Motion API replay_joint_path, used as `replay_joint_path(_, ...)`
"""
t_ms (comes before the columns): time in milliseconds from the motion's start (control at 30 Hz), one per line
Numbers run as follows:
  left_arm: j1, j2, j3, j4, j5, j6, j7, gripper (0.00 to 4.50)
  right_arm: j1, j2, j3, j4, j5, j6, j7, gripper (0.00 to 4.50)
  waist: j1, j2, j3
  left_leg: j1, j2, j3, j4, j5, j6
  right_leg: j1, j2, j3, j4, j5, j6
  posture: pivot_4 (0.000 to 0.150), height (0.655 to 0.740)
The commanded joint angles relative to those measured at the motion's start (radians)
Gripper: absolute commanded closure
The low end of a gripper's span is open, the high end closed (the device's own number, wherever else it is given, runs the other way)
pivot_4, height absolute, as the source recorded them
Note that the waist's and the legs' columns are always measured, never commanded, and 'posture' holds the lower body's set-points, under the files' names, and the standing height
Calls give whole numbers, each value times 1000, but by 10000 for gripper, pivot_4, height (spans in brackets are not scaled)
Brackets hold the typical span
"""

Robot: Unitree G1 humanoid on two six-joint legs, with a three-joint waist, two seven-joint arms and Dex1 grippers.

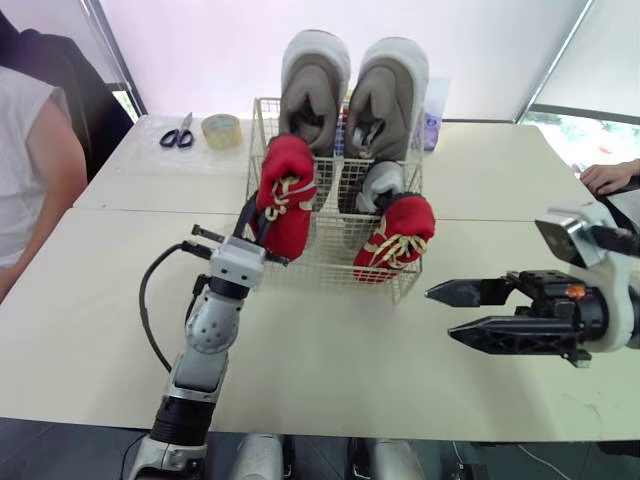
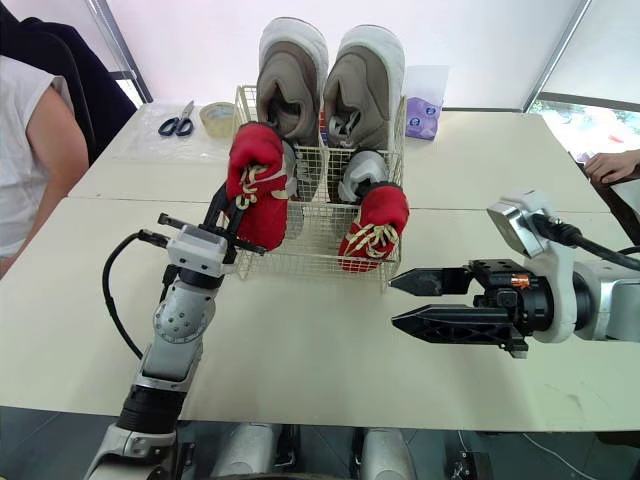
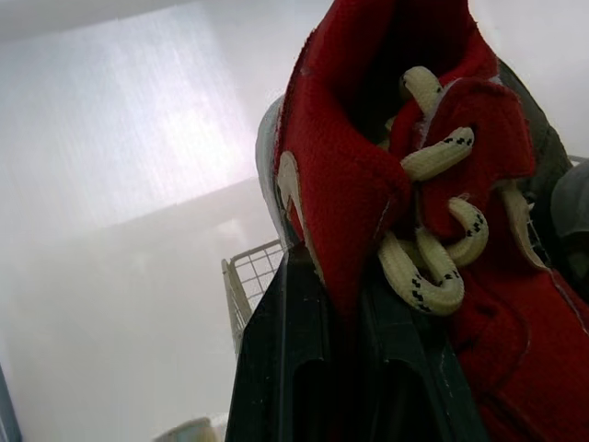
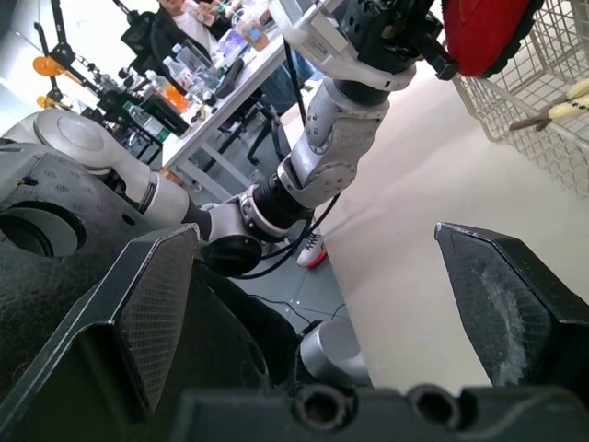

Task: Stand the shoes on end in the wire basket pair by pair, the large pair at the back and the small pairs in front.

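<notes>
At centre frame, over the front left of the wire basket (image 1: 330, 268), the left gripper (image 1: 254, 222) pinches a red shoe (image 1: 286, 192), apparently by its collar beside the laces, light soft cloth likely to sag, so hold nearer the stiffer sole, while the right gripper (image 1: 442, 312) gapes at lower right.

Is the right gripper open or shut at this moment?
Open: the right gripper has its fingers spread apart with nothing between them, right of the wire basket.
</notes>
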Motion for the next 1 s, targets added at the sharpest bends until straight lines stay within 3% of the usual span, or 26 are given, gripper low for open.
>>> replay_joint_path(33, -17, -7, 4, -90, -35, 71, -19, 44392, -10, 8, -1, -4, -15, -25, 20, 0, 0, 0, 0, 0, 0, 0, 0, 0, 0, 0, 0, 0, 0, 0, 0, 1500, 7357)
replay_joint_path(367, -41, 59, 26, -49, -8, 39, -57, 44392, 22, 69, 12, -51, -6, -76, -33, 0, 1, -1, 1, 0, 0, 0, 0, 0, 0, 0, 1, 0, 0, 0, 0, 1500, 7357)
replay_joint_path(767, -41, 94, -10, 311, 260, -271, 148, 44392, -7, 44, 23, -19, 37, -80, -79, 0, 0, 0, 0, 0, 0, 0, 0, 0, 0, 0, 0, 0, 0, 0, 0, 1500, 7357)
replay_joint_path(867, -12, 85, -21, 326, 248, -277, 155, 44392, -31, 25, 25, 8, 31, -69, -64, 0, 0, 0, 0, 0, 0, 0, 0, 0, 0, 0, -1, 0, 0, 0, 0, 1500, 7357)
replay_joint_path(1000, 35, 37, -26, 301, 107, -197, 93, 44392, -59, 31, 54, 25, 1, -72, -53, 0, -1, 1, -1, 0, 0, 0, 0, 0, 0, 0, -1, 0, 0, 0, 0, 1500, 7357)
